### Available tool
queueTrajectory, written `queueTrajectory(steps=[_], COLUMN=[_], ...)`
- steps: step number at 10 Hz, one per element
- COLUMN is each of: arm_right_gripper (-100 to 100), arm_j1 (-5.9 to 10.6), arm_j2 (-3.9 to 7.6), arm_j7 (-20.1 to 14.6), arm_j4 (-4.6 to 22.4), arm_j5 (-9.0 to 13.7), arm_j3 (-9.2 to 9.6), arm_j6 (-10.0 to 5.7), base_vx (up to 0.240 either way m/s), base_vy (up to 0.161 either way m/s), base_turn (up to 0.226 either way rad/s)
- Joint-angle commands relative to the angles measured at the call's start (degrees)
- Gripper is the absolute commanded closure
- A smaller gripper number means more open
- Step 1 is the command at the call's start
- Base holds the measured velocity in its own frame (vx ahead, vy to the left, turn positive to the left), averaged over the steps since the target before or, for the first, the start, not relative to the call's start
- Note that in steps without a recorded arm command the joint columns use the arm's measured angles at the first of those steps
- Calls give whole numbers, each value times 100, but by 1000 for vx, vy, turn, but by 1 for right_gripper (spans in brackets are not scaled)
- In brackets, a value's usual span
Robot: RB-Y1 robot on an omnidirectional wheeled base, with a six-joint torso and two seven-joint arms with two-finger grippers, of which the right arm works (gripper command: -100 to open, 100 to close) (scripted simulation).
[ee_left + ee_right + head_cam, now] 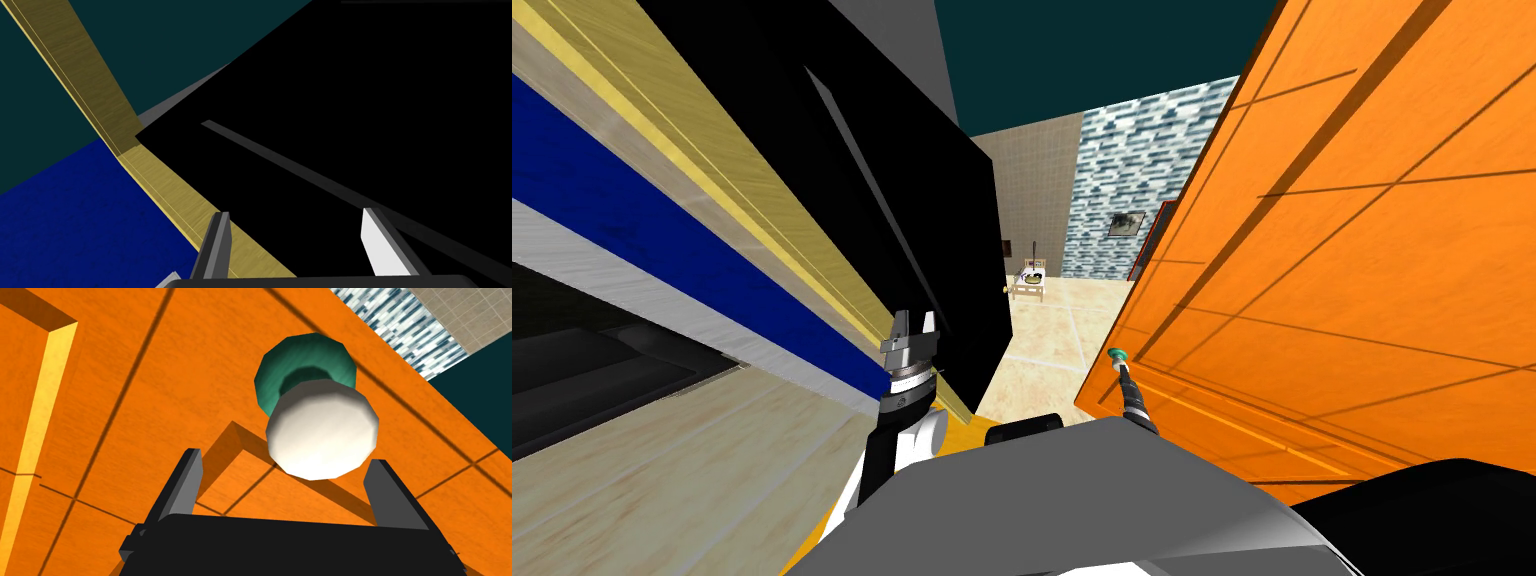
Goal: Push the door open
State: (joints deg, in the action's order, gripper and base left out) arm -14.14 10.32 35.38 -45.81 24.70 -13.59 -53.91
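1. Reaching toward an orange door, the right arm stretches forward at about 1 o'clock from the robot. The door is panelled with grooved lines and takes up the whole right side, from 1 to 4 o'clock.
2. The door's knob sits near the door's free edge, at the tip of the right arm. Seen from the right wrist, the knob is a white ball on a green round base, set against the orange door.
3. The right end effector is released. Its two fingers stand wide apart with the knob just ahead of them and between them. Whether either finger touches the knob cannot be told.
4. The left end effector is raised at about 11 o'clock, also released and holding nothing. From its own wrist, the left end effector points at a black area beside a yellow wooden frame.
5. The yellow wooden frame slants across at 10 o'clock, with a blue wall on its far left side.
6. Straight ahead at 12 o'clock, a gap between the black area and the door's edge shows a pale tiled floor. A mosaic wall and a small piece of furniture stand far beyond.
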Motion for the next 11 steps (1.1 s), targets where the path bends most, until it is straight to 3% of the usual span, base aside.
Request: queueTrajectory(steps=[1,8,11], arm_right_gripper=[-100,-100,-100], arm_j1=[-81,-401,-464], arm_j2=[6,260,309], arm_j7=[242,1309,1640], arm_j4=[-60,241,300], arm_j5=[-28,-280,-330], arm_j3=[-38,-346,-406], arm_j6=[11,-244,-293], base_vx=[9,12,11], base_vy=[62,62,54], base_turn=[7,31,14])
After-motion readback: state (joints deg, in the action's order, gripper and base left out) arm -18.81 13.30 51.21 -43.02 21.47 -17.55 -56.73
